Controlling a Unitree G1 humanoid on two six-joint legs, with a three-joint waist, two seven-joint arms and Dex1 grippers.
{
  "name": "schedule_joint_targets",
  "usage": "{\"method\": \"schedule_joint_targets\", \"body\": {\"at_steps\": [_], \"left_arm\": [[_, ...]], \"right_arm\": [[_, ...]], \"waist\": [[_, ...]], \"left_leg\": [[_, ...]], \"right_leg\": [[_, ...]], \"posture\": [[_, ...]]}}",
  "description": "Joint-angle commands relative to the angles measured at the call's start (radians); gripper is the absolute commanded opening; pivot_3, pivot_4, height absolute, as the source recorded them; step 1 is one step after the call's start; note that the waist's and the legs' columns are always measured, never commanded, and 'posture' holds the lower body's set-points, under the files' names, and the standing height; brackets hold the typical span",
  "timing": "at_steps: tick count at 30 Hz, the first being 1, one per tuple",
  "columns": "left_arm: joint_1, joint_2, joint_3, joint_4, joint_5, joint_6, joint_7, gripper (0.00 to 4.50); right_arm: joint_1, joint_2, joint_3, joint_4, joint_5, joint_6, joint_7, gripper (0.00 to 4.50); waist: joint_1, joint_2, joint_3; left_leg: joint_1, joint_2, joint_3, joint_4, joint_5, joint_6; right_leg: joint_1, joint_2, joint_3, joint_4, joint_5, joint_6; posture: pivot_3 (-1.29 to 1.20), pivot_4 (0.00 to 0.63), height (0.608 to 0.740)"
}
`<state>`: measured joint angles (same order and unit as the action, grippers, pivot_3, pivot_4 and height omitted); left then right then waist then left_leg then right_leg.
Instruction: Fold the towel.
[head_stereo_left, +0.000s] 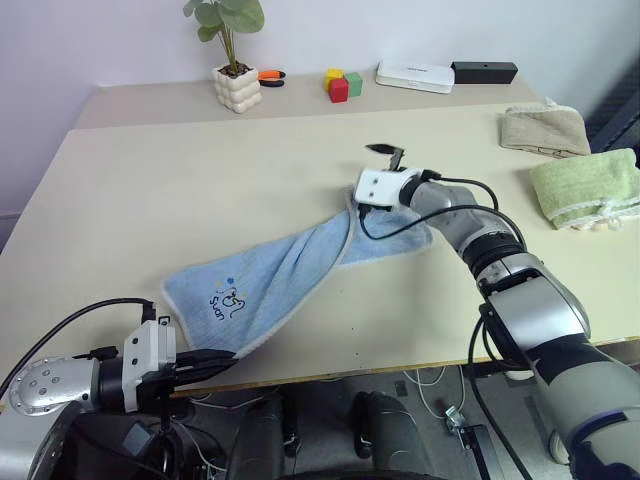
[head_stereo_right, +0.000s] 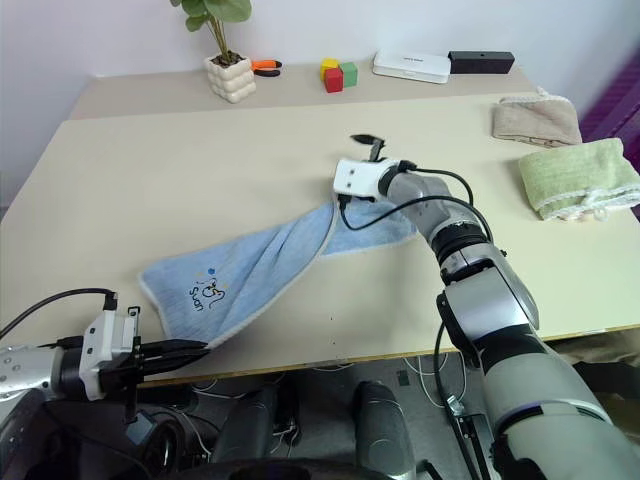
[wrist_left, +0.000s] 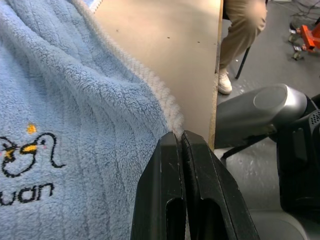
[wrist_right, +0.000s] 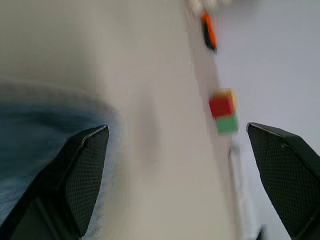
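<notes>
- Two hands on duty: left hand (head_stereo_left: 213, 362) pinches towel (head_stereo_left: 280, 275) trim at the near corner; right hand (head_stereo_left: 392, 154) gapes empty above the far end
- Lower right, grip far corner

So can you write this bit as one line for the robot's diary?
left pincer: shut on towel edge | right pincer: open, above towel's far end | fold: not done

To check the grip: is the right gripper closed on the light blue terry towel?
No, the right gripper stands wide open above the towel, holding nothing.
</notes>
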<state>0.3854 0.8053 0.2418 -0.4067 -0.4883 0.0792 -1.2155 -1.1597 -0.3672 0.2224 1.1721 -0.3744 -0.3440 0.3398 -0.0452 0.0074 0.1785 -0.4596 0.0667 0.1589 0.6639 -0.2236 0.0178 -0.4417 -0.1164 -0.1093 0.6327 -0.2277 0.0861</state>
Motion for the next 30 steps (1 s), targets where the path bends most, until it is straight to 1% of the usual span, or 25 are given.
{"method": "schedule_joint_targets", "body": {"at_steps": [1, 5, 8, 10, 12, 15, 19, 23, 28, 29, 30], "left_arm": [[-0.003, -0.001, -0.007, -0.015, -0.001, -0.013, 0.001, 0.03], [-0.010, 0.003, -0.010, -0.009, -0.007, -0.009, -0.008, 0.03], [-0.015, 0.009, -0.013, -0.002, -0.002, -0.013, -0.013, 0.03], [-0.015, 0.010, -0.015, -0.001, -0.001, -0.014, -0.014, 0.03], [-0.020, 0.008, -0.021, 0.000, -0.001, -0.012, -0.014, 0.03], [-0.028, 0.005, -0.029, 0.001, 0.002, -0.012, -0.012, 0.03], [-0.034, 0.002, -0.037, 0.002, 0.004, -0.013, -0.012, 0.03], [-0.035, 0.001, -0.040, 0.001, 0.009, -0.014, -0.011, 0.03], [-0.038, -0.003, -0.046, 0.007, 0.014, -0.018, -0.011, 0.03], [-0.039, -0.003, -0.046, 0.007, 0.014, -0.017, -0.010, 0.00], [-0.039, -0.004, -0.047, 0.007, 0.014, -0.017, -0.010, 0.00]], "right_arm": [[-0.063, 0.045, -0.194, -0.037, 0.250, 0.178, 0.138, 4.50], [-0.067, 0.072, -0.262, -0.095, 0.340, 0.308, 0.187, 4.50], [-0.066, 0.116, -0.330, -0.181, 0.467, 0.561, 0.255, 4.50], [-0.049, 0.135, -0.341, -0.261, 0.508, 0.689, 0.267, 4.50], [-0.022, 0.149, -0.320, -0.332, 0.505, 0.768, 0.248, 4.50], [-0.001, 0.163, -0.314, -0.386, 0.505, 0.852, 0.202, 4.50], [0.037, 0.173, -0.214, -0.403, 0.419, 0.915, 0.143, 4.50], [0.045, 0.183, -0.229, -0.405, 0.436, 0.955, 0.107, 4.50], [0.069, 0.197, -0.201, -0.410, 0.423, 0.965, 0.100, 4.50], [0.071, 0.198, -0.198, -0.408, 0.422, 0.961, 0.101, 3.96], [0.072, 0.198, -0.199, -0.408, 0.424, 0.962, 0.100, 3.62]], "waist": [[0.000, 0.000, 0.000], [0.000, 0.000, 0.000], [0.000, 0.000, 0.000], [0.000, 0.000, 0.000], [0.001, 0.000, 0.000], [0.004, 0.000, 0.000], [0.001, 0.000, 0.000], [0.000, 0.000, 0.000], [0.000, 0.000, 0.000], [0.001, 0.000, 0.000], [0.001, 0.000, 0.000]], "left_leg": [[0.000, 0.000, 0.000, 0.000, 0.000, 0.000], [0.000, 0.000, 0.000, 0.000, 0.000, 0.000], [0.000, 0.000, 0.000, 0.000, 0.000, 0.000], [0.000, 0.000, -0.001, 0.000, 0.000, 0.000], [0.000, 0.000, -0.001, 0.000, 0.000, 0.000], [0.000, 0.000, -0.001, 0.000, 0.000, 0.000], [0.000, 0.000, -0.001, 0.000, 0.000, 0.000], [-0.001, 0.000, 0.000, 0.000, 0.000, 0.000], [-0.001, 0.000, 0.000, 0.000, 0.000, 0.000], [-0.001, 0.000, 0.000, 0.000, 0.000, 0.000], [-0.001, 0.000, 0.000, 0.000, 0.000, 0.000]], "right_leg": [[0.000, 0.000, 0.000, 0.000, 0.000, 0.000], [0.000, 0.001, 0.000, 0.000, 0.000, 0.000], [0.000, 0.000, 0.000, 0.000, 0.000, 0.000], [0.000, 0.000, 0.000, 0.000, 0.000, 0.000], [0.000, 0.000, 0.000, 0.000, 0.000, 0.000], [0.000, 0.000, 0.000, 0.000, 0.000, 0.000], [0.000, 0.000, 0.000, 0.000, 0.000, -0.001], [-0.001, 0.000, 0.000, 0.001, 0.001, 0.000], [-0.001, 0.000, 0.000, 0.001, 0.001, -0.001], [-0.001, 0.000, 0.000, 0.001, 0.001, -0.001], [-0.001, 0.000, 0.000, 0.001, 0.001, -0.001]], "posture": [[0.00, 0.150, 0.740], [0.00, 0.150, 0.740], [0.00, 0.150, 0.740], [0.00, 0.150, 0.740], [0.00, 0.150, 0.740], [0.00, 0.150, 0.740], [0.00, 0.150, 0.740], [0.00, 0.150, 0.740], [0.00, 0.150, 0.740], [0.00, 0.150, 0.740], [0.00, 0.150, 0.740]]}}
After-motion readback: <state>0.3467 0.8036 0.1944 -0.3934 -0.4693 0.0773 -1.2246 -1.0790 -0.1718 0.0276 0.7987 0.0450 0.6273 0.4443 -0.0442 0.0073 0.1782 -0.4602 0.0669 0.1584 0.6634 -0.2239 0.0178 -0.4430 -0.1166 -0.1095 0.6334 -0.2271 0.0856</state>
